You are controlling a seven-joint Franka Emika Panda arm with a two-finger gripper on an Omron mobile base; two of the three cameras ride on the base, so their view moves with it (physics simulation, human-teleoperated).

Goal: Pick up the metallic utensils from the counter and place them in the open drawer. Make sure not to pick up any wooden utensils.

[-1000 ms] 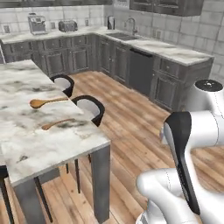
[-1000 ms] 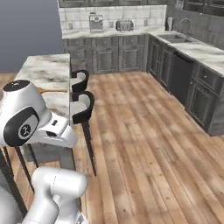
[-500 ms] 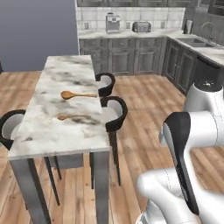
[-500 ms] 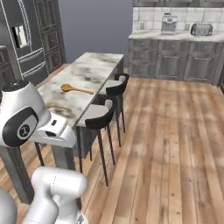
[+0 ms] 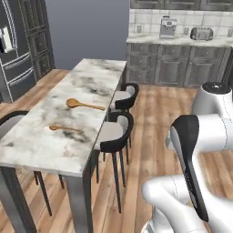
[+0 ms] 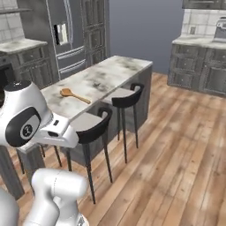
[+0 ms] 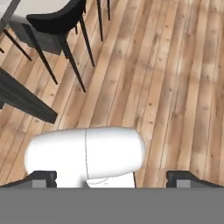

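The counter (image 5: 91, 86) is a long white marble island, also seen from the other side as counter (image 6: 103, 75). Two orange-brown wooden utensils lie on it: a larger spoon (image 5: 84, 105) and a smaller spoon (image 5: 63, 129) nearer the front end. The larger spoon (image 6: 75, 95) lies just beyond my arm's white shoulder. My gripper (image 7: 113, 178) is open with nothing between its fingertips (image 7: 43, 177), and it points down at the plank floor (image 7: 175, 87) beside a stool. The metallic utensils and the open drawer are out of view.
Two black stools (image 5: 116, 136) (image 5: 127, 93) stand along the island's right side, between it and me. A steel fridge (image 6: 66, 35) is at the far left. Grey cabinets (image 5: 182, 61) with a coffee machine (image 5: 168, 27) and toaster (image 5: 202, 32) line the back wall.
The whole picture has swung: the base has turned left, so the island now sits in front of me instead of off to the side. The spoons have not moved. The gripper stays open.
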